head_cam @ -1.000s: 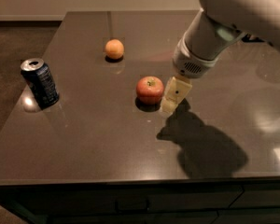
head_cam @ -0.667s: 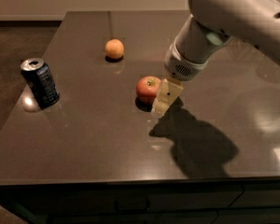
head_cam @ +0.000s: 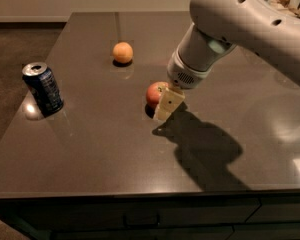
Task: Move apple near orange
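The red apple (head_cam: 153, 92) sits on the dark table (head_cam: 105, 149) near its middle. The pale-orange orange (head_cam: 122, 52) lies farther back and to the left, well apart from the apple. My gripper (head_cam: 166, 106) hangs from the big white arm (head_cam: 240, 19) and comes down right at the apple's right side, covering part of it. I cannot tell whether it touches the apple.
A blue soda can (head_cam: 43, 88) stands upright near the table's left edge. The arm casts a dark shadow (head_cam: 205, 154) on the table to the right of the apple. The table's front edge runs along the bottom.
The arm has moved left and down. The gripper went from beside the apple to overlapping its right side. Apple, orange and can have not moved.
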You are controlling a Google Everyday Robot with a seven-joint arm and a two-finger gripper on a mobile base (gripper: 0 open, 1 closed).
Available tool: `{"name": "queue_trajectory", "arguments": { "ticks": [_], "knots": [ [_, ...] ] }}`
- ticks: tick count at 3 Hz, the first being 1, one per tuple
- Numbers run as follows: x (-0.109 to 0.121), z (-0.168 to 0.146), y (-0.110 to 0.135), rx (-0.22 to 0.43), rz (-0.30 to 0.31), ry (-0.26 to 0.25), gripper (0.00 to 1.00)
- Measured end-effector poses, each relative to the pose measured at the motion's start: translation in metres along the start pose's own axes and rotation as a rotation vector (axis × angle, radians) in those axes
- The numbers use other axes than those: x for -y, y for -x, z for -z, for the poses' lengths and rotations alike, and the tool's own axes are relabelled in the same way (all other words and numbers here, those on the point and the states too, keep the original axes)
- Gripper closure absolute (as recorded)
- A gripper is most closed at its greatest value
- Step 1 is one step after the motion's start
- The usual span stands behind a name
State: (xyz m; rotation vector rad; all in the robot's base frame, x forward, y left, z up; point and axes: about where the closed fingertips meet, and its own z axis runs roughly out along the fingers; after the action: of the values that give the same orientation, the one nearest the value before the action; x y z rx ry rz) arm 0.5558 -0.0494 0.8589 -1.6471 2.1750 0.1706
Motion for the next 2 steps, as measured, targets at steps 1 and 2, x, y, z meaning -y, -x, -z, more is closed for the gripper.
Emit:
{"name": "queue_trajectory", "arguments": {
  "ticks": [1,2],
  "knots": [
    [-0.0009,-0.005,0.0077,0.015,0.003,0.011,0.4],
    [0.003,-0.0043,0.0131,0.024,0.002,0.006,0.64]
  ]
}}
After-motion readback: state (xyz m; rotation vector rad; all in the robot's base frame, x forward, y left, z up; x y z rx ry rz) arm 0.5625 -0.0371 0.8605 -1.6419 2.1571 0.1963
